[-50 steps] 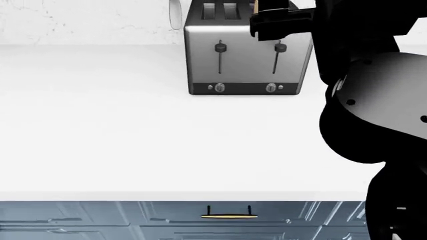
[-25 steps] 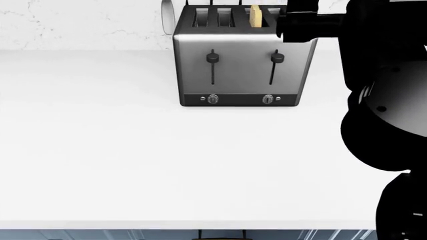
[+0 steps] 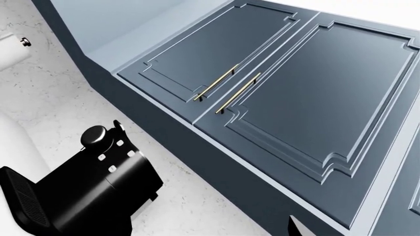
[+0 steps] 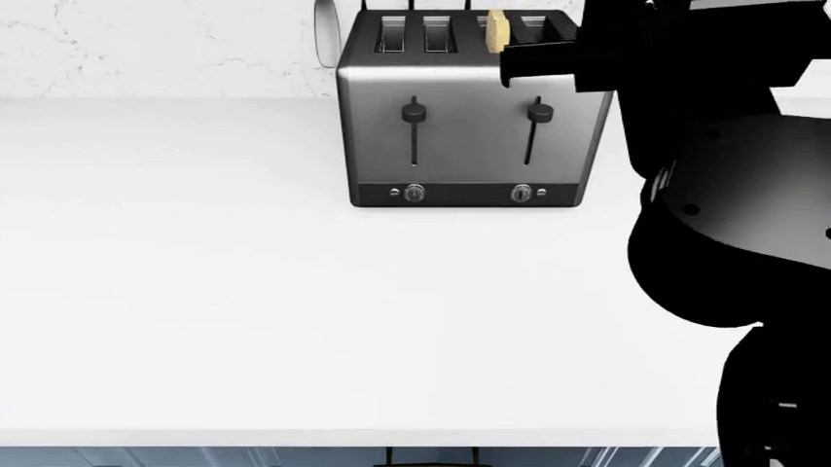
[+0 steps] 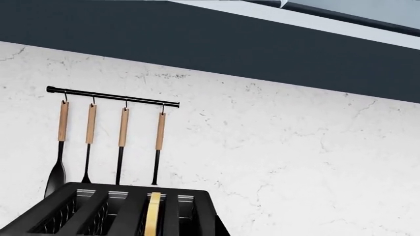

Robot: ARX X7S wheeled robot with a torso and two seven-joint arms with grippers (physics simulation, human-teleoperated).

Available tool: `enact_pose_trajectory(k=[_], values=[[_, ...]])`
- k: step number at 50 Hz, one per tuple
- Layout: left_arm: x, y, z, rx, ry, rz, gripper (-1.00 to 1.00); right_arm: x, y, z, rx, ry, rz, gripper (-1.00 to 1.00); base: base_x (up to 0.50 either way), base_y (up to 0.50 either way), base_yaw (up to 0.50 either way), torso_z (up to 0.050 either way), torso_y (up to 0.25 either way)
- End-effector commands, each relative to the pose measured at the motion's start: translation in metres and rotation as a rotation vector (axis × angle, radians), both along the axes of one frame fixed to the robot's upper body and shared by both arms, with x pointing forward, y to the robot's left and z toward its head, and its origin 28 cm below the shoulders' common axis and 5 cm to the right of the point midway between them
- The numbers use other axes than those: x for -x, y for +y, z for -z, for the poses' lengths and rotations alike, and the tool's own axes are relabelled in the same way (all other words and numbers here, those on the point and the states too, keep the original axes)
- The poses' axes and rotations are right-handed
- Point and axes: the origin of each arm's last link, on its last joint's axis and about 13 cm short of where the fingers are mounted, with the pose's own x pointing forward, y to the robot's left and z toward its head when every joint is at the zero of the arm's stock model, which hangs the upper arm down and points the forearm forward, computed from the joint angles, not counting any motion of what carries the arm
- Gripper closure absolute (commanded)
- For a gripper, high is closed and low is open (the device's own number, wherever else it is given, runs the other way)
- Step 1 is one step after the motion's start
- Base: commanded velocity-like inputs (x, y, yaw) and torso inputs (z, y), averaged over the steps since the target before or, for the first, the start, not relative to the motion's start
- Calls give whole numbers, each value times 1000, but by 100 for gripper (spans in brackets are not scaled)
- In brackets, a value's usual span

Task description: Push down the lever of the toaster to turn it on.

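The brushed-steel toaster [image 4: 474, 126] stands at the back of the white counter, with a slice of bread [image 4: 496, 31] in one slot. The lever [image 4: 539, 113], the right-hand black knob, sits at the top of its slot; the twin knob [image 4: 415, 112] is at the same height. My right gripper [image 4: 520, 64] is a black mass over the toaster's top right corner, just above the lever; its jaws are not distinguishable. The right wrist view shows the toaster's top [image 5: 125, 211] and the bread [image 5: 153, 214], with my fingertips at the bottom edge. The left gripper shows only as a sliver at the left wrist view's edge.
Two round silver dials [image 4: 415, 194] [image 4: 523, 194] sit on the toaster's black base strip. Utensils hang on a rail [image 5: 111, 97] on the marble wall behind. The left wrist view shows dark cabinet doors [image 3: 276, 93] and a black appliance [image 3: 85, 191]. My right arm [image 4: 727, 195] fills the right side.
The head view tilted up at first, then held. Over the last half second my right gripper moved left and slightly down, over the toaster's top right corner. The lever has not moved.
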Motion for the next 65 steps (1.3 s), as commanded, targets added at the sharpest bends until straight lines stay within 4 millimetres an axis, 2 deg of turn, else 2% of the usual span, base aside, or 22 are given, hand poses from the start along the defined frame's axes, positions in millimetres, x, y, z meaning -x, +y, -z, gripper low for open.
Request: enact_pose_trajectory(k=[1,14,24,30,42,51,65], values=[[0,0,0,0,0,-2,-100,-5,10,-1,-19,59,-46,100,0,0,0,0,0],[0,1,1,1,1,-2,-100,-31,23,15,-30,163,-63,100,0,0,0,0,0],[-2,0,1,0,4,-1,-100,-49,24,17,-66,194,-48,100,0,0,0,0,0],[-2,0,2,1,5,-1,-100,-57,24,29,-80,238,-39,100,0,0,0,0,0],[-2,0,3,2,5,-3,-100,-61,22,38,-117,313,-25,100,0,0,0,0,0],[-2,-1,2,-7,12,-14,-100,-60,20,32,-136,329,-14,100,0,0,0,0,0],[-2,-1,0,-9,15,-14,-100,-71,16,49,-150,371,16,100,0,0,0,0,0]])
